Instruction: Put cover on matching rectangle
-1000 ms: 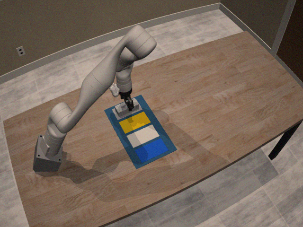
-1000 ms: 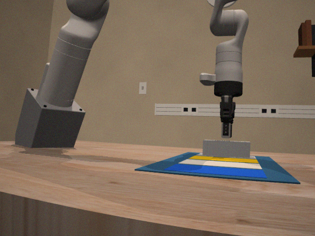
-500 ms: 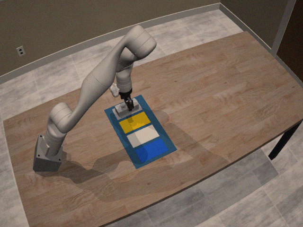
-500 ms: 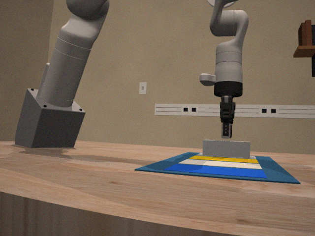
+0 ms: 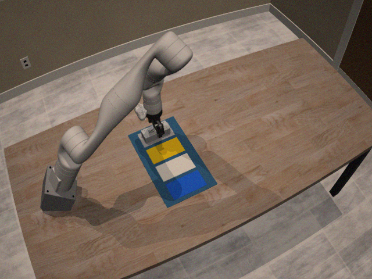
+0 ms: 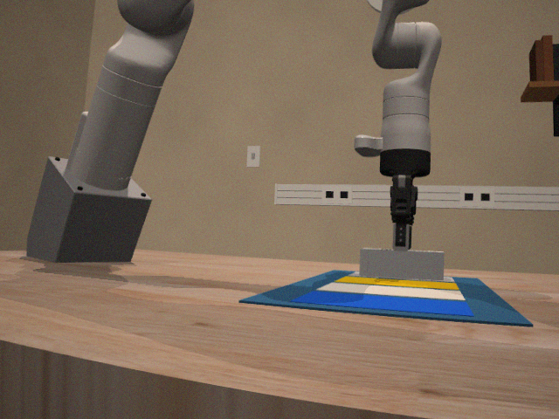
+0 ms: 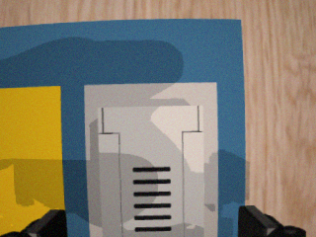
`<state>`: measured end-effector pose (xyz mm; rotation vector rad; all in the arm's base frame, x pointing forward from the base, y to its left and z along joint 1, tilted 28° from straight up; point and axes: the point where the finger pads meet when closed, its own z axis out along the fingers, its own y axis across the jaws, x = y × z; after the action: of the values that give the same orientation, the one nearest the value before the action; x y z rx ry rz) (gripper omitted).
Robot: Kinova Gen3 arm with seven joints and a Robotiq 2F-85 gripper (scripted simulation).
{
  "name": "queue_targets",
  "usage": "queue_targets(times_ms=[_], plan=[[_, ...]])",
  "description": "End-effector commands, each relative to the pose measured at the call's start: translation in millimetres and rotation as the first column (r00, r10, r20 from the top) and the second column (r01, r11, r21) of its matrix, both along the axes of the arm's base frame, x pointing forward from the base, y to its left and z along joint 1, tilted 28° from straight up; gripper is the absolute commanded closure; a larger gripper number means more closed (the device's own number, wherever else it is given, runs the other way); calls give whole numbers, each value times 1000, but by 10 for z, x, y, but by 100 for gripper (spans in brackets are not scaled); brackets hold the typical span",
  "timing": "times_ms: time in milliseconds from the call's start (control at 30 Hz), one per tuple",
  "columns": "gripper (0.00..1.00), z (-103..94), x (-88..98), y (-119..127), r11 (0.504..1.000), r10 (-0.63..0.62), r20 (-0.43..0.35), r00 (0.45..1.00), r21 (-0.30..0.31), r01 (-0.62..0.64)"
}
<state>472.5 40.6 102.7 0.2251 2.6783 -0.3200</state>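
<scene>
The cover (image 5: 149, 133) (image 6: 402, 264) (image 7: 150, 143) is a grey box with black slots on top. It sits on a pale grey patch at the far end of the dark blue mat (image 5: 208, 180) (image 6: 496, 311) (image 7: 148, 49). In front of it along the mat lie the yellow rectangle (image 5: 165, 150) (image 6: 396, 282) (image 7: 30, 123), the white rectangle (image 5: 175, 166) (image 6: 406, 291) and the bright blue rectangle (image 5: 186, 183) (image 6: 383, 303). My gripper (image 5: 158, 131) (image 6: 402, 243) (image 7: 153, 229) is open, pointing straight down over the cover. Its fingertips stand at about the cover's top, one on each side and apart from its walls.
The arm's base (image 5: 57, 192) (image 6: 86, 221) stands on the wooden table (image 5: 270, 104) (image 6: 135, 306) to the left of the mat. The arm arches over the mat's far end. A shelf (image 6: 541, 85) hangs on the wall at the right.
</scene>
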Motion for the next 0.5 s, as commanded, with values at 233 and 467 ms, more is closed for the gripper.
queue_targets(times_ms=[233,467], plan=[[0,-64,36,-16,1000,1,2,1000,0,-1],[0,-104,55,-27,1000,1,2,1000,0,-1]])
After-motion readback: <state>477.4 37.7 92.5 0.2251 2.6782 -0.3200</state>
